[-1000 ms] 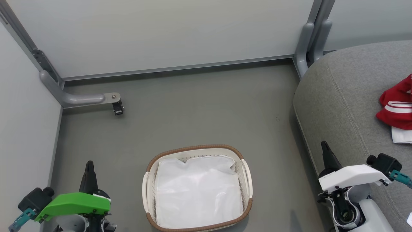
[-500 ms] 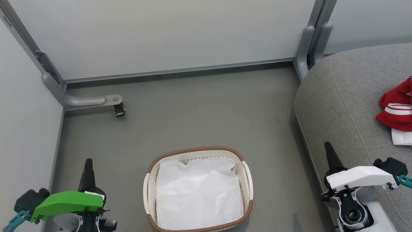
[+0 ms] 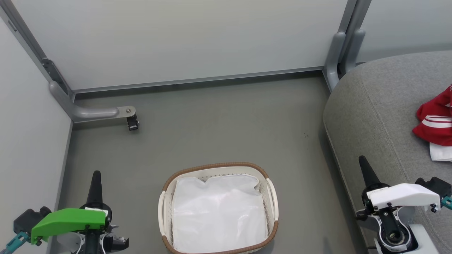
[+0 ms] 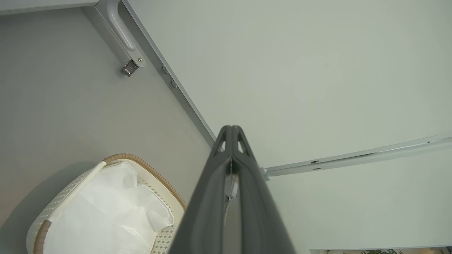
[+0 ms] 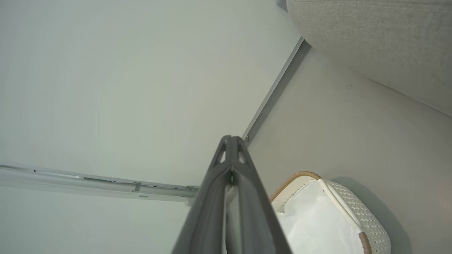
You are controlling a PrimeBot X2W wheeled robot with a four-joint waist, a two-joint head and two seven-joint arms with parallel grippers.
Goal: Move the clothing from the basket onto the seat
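Observation:
The white basket (image 3: 272,197) with a brown woven rim stands on the floor at bottom centre, holding just its white cloth liner (image 3: 217,215). Red clothing (image 3: 435,121) with white stripes lies on the grey seat (image 3: 374,106) at the right edge, a white piece below it. My left gripper (image 3: 96,173) is shut and empty, left of the basket. My right gripper (image 3: 362,158) is shut and empty, beside the seat's front edge. The left wrist view looks past shut fingers (image 4: 231,132) to the basket (image 4: 141,165); the right wrist view has its shut fingers (image 5: 231,141), the basket (image 5: 356,211) and the seat (image 5: 381,42).
Pale partition walls (image 3: 176,38) close the back and left. A grey metal foot with a caster (image 3: 132,123) juts out at the left, and a grey post (image 3: 335,56) stands by the seat's corner. Bare grey floor (image 3: 219,120) lies beyond the basket.
The whole head view has drifted slightly, so the camera has moved. Both grippers sit at about the same height in the picture. Basket and clothing have not moved.

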